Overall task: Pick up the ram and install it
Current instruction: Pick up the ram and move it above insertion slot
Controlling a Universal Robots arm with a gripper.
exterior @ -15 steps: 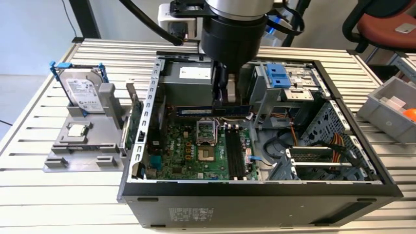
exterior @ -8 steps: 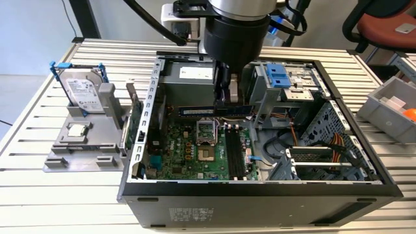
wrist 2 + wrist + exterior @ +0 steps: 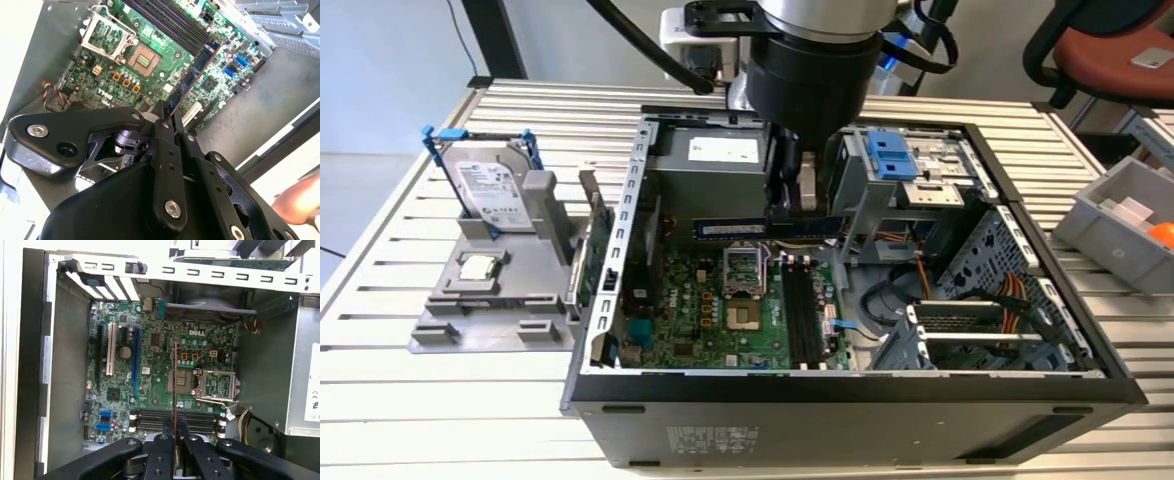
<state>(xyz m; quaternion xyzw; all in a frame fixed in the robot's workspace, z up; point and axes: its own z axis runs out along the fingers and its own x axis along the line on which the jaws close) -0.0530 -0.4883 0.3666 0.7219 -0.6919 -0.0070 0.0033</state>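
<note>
Found the gripper (image 3: 783, 216) clenched on the ram (image 3: 727, 228), pinching the dark-blue stick across its flat faces near mid-length. Held it level and on edge inside the open computer case (image 3: 854, 400), apparently clear above the far end of the motherboard (image 3: 707, 320) and just in front of the power supply (image 3: 714, 170) in the exterior view. Showed the ram (image 3: 175, 375) edge-on as a thin line in the first wrist view, and the ram (image 3: 194, 72) by its blue face in the second wrist view. Lay crosswise to the black memory slots (image 3: 801, 315) in all 3 views, so judged neither lined up nor seated yet. Called, for doing this step well, for a turn of the wrist to bring the stick parallel with a slot, a level carry so that its 2 ends would meet the slot together, and a straight path with no sideways drag over the CPU socket (image 3: 215, 385) or the small parts around it. Worth keeping the pinch centred too, since an off-centre grip would likely tip 1 end down first. Reached down near-vertically from above the case, wrist pointed at the board, between the power supply and the drive cage (image 3: 907, 165) with its blue latch. Noted the hard drive (image 3: 491, 192) in its blue frame outside the case at the exterior view's left, well apart from the gripper.
</note>
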